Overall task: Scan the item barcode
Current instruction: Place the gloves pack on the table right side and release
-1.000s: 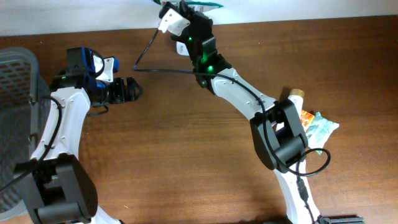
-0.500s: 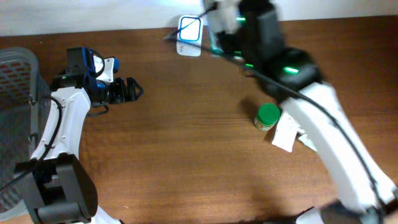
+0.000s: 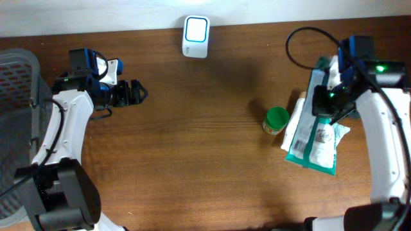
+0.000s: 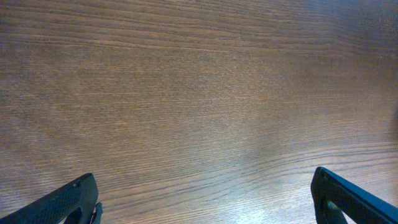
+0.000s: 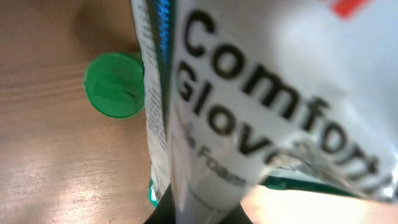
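A flat white and teal glove package (image 3: pixel 314 144) hangs over the right side of the table, and my right gripper (image 3: pixel 324 102) is shut on its upper part. In the right wrist view the package (image 5: pixel 267 93) fills the frame with the print "Comfort Gloves", pinched at the bottom by my right gripper (image 5: pixel 199 214). The white scanner (image 3: pixel 195 28) with a blue-rimmed window stands at the back edge, far from the package. My left gripper (image 3: pixel 135 93) rests open at the left over bare wood; its black fingertips (image 4: pixel 71 199) stand wide apart with nothing between them.
A green-capped bottle (image 3: pixel 276 120) stands just left of the package, its cap (image 5: pixel 114 84) also visible from the right wrist. Another packet (image 3: pixel 341 131) lies under the package. A grey basket (image 3: pixel 16 83) sits at the far left. A black cable (image 3: pixel 308 32) loops at the back right.
The right arm swung from the scanner at the back over to the right side, carrying the package. The scanner now shows uncovered. The left arm stayed still.
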